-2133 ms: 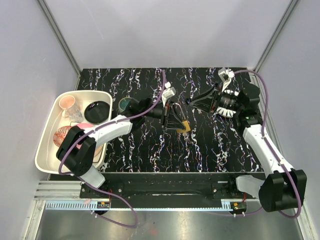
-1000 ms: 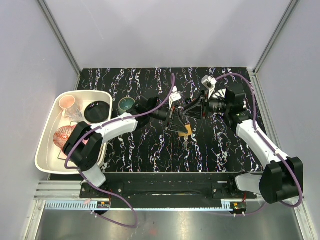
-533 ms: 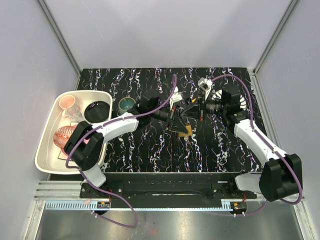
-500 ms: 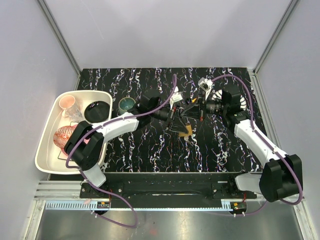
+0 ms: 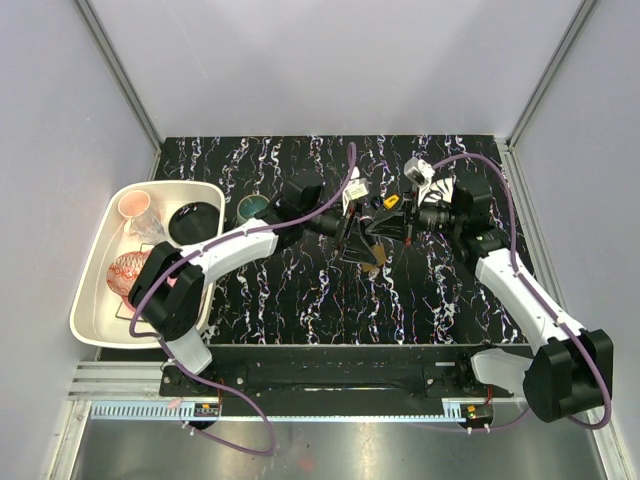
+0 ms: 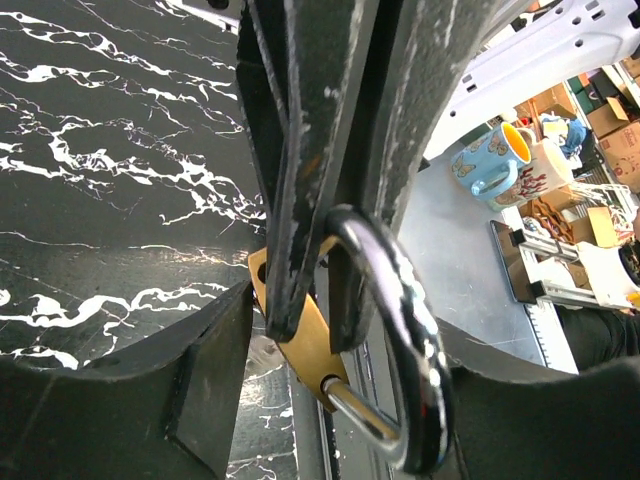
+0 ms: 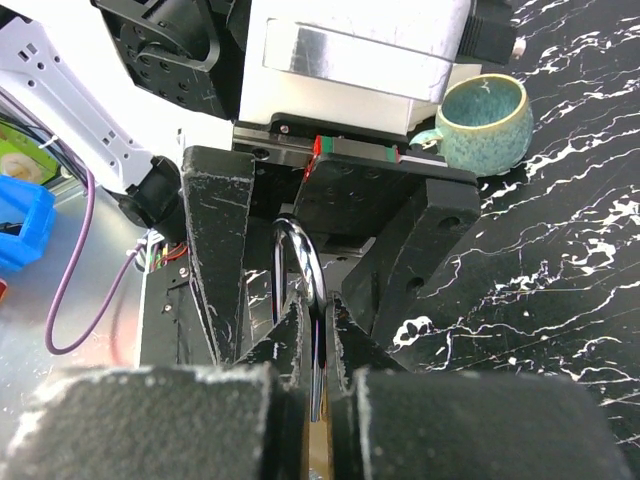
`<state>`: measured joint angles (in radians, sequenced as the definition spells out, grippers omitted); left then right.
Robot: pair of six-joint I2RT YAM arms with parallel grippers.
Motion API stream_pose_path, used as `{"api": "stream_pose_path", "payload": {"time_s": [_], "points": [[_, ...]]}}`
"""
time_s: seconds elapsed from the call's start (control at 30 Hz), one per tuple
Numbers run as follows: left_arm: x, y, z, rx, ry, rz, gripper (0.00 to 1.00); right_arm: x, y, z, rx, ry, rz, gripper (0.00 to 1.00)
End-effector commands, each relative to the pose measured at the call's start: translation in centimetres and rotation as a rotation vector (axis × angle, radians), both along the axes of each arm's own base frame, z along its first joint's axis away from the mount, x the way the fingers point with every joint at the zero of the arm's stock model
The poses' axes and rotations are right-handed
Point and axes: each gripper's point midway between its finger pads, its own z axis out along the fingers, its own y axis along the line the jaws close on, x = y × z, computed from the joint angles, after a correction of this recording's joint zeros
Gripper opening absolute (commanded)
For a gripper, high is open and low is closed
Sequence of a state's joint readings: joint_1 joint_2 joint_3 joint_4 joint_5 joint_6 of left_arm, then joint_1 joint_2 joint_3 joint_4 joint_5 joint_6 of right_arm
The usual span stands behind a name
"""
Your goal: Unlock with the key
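Note:
A brass padlock with a silver shackle hangs above the middle of the black marbled table. My right gripper is shut on the shackle, with the thin steel loop pinched between its fingertips. My left gripper faces it and is open, one finger on each side of the padlock body with a gap on both sides. In the top view the two grippers, left and right, meet nose to nose, the brass body showing just below them. I cannot make out the key.
A teal cup stands just left of the left wrist and appears behind it as the teal cup. A white tray at the far left holds a black bowl, a small cup and a patterned dish.
My left gripper has opened and let go of the padlock. My right gripper moved in from the right and shut on the shackle, now carrying the lock.

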<state>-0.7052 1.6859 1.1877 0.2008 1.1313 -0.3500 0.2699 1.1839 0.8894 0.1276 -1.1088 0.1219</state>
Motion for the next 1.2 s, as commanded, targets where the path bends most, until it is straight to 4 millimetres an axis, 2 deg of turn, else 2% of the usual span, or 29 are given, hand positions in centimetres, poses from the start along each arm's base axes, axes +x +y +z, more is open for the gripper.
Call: {"api": "stream_pose_path", "payload": {"time_s": [0.0, 0.17, 0.47, 0.6, 0.83, 1.07, 1.17], "points": [[0.6, 0.3, 3.3, -0.046, -0.124, 0.016, 0.59, 0.0, -0.8, 2.9, 0.03, -0.131, -0.019, 0.0], [1.7, 1.2, 4.5, -0.046, -0.174, 0.057, 0.63, 0.2, -1.2, 3.3, 0.032, -0.146, -0.042, 0.0], [2.3, 2.9, 7.0, -0.069, -0.238, 0.084, 0.67, 0.6, -1.6, 3.3, 0.02, -0.166, -0.076, 0.0], [2.5, 3.5, 8.1, -0.081, -0.267, 0.096, 0.68, 0.8, -1.7, 2.4, -0.003, -0.159, -0.077, 0.0], [3.1, 3.7, 8.5, -0.072, -0.299, 0.123, 0.68, 0.6, -1.5, 1.6, -0.022, -0.122, -0.033, 0.0], [3.8, 3.4, 7.8, -0.055, -0.286, 0.133, 0.67, -0.4, -0.8, 0.8, -0.05, -0.113, 0.033, 0.0], [3.8, 3.2, 7.5, -0.052, -0.276, 0.126, 0.65, -0.2, -0.6, 0.6, -0.055, -0.107, 0.029, 0.0]]}}
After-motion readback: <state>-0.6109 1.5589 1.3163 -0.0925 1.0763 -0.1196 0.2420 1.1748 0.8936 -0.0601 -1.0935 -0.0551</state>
